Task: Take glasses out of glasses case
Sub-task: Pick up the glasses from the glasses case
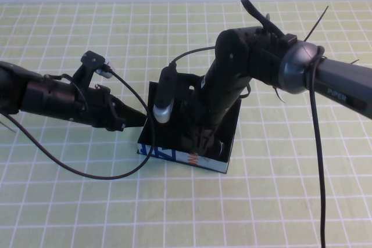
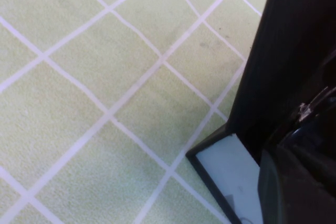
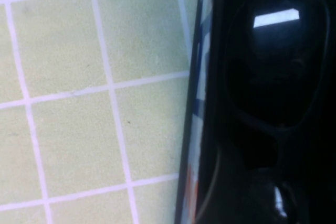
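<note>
Checked mat (image 1: pixel 70 201); right gripper (image 1: pixel 200 137) plunged into glasses case (image 1: pixel 229 143), left gripper (image 1: pixel 136 119) alongside.

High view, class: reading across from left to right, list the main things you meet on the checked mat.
Left tool at the case's left side → glasses case, open at the top → right tool reaching down into the case, its arm stretching off right.

The high view looks down from the robot's side; both wrist views sit very close, sharing the glasses case (image 1: pixel 189 137) toward 3 o'clock.
</note>
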Robot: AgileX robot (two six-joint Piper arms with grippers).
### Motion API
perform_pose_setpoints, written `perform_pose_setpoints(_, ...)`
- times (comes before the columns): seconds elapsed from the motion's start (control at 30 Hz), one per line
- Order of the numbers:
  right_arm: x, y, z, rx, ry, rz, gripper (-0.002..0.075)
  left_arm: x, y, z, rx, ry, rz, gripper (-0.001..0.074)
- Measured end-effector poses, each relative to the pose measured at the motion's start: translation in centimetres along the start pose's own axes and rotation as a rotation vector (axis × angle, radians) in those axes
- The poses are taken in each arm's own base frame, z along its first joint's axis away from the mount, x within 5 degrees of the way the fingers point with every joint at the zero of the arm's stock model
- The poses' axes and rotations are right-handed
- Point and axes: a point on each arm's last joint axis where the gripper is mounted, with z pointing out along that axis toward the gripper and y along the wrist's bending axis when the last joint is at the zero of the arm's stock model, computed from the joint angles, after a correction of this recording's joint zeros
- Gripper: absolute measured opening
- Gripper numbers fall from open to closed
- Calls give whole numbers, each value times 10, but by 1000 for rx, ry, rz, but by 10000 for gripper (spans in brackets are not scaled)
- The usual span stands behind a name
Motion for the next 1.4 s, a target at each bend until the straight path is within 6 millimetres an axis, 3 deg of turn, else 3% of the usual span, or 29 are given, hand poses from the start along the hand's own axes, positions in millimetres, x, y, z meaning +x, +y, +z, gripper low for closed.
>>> perform_pose_setpoints(0.47,2,-1,8,-5,15,0,335,0,0,0,0,0,0,-4)
perform_pose_setpoints(0.97,3,-2,10,-1,21,-2,151,0,0,0,2,0,0,-4)
perform_pose_setpoints(1.17,2,-1,8,-8,16,1,30,0,0,0,4,0,0,-4)
perform_pose_setpoints(1.4,-4,-3,-3,-18,31,24,15,0,-4,0,43,0,0,-4)
